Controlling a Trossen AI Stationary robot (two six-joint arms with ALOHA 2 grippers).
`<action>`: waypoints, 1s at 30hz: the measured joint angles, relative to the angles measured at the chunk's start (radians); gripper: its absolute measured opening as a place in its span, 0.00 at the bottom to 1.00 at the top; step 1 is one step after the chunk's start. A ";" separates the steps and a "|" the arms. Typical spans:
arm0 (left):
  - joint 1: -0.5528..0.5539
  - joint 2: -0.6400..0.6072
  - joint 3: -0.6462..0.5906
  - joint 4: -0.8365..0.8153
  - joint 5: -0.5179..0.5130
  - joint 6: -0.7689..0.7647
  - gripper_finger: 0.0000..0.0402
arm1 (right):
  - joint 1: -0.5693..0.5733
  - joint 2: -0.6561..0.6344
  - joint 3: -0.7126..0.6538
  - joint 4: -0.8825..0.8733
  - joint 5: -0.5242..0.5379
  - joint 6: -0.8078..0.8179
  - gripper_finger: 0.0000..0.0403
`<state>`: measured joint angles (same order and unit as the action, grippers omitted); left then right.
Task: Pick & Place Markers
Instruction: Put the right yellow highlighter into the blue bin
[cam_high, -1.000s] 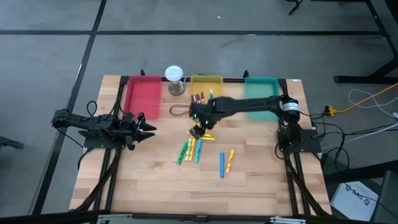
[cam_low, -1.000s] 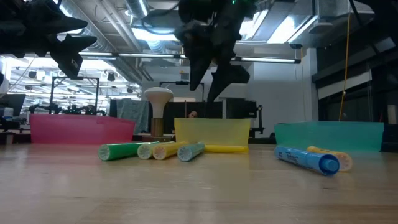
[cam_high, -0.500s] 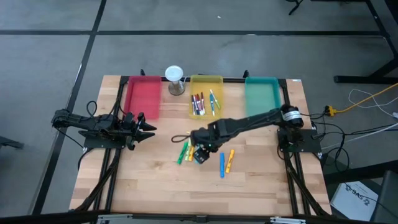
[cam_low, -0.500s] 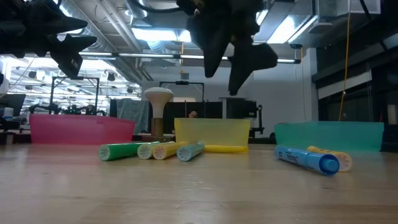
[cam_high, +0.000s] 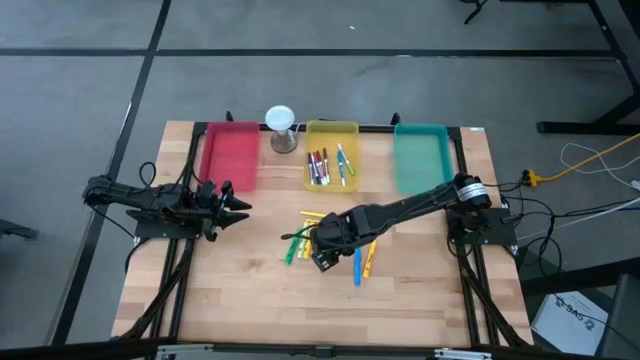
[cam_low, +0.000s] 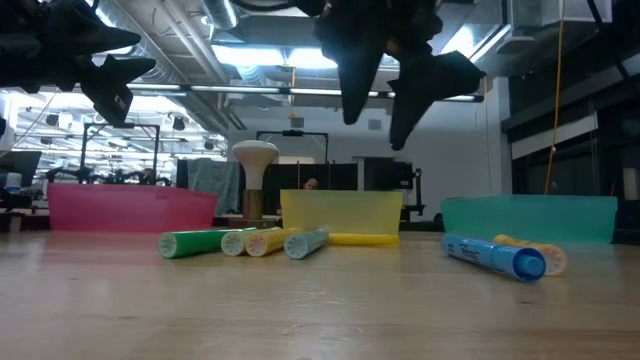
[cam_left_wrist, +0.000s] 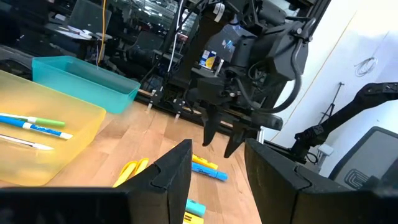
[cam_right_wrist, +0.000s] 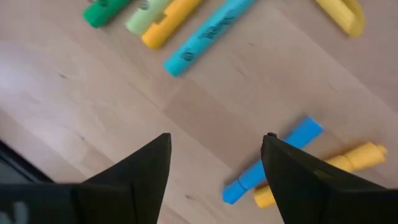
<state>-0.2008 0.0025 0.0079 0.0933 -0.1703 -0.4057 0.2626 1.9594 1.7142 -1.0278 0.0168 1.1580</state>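
So the right gripper (cam_high: 322, 257) has swung back from the yellow tray (cam_high: 331, 130) toward the near side of the counter (cam_high: 240, 290), and now hangs with fingers spread and nothing in them, above the loose markers (cam_high: 298, 243). A blue marker (cam_right_wrist: 273, 160) and a yellow one lie side by side just past its fingertips. More markers sit in the yellow tray. The left gripper (cam_high: 238, 204) hasn't budged, parked by the red tray (cam_high: 231, 155), partly spread and holding nothing. Behind it all is a workshop with ceiling lights.
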 joint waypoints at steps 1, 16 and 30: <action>0.000 0.000 0.000 0.000 0.000 0.000 0.36 | 0.000 0.000 0.000 -0.011 0.001 0.001 0.61; 0.000 0.000 0.000 0.000 0.000 0.000 0.36 | -0.004 -0.007 -0.094 -0.044 0.008 -0.005 0.61; 0.000 0.000 0.000 0.000 0.000 0.000 0.36 | 0.033 -0.158 -0.364 0.089 -0.010 0.142 0.61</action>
<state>-0.2011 0.0023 0.0080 0.0933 -0.1704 -0.4057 0.2955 1.8011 1.3504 -0.9385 0.0071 1.3002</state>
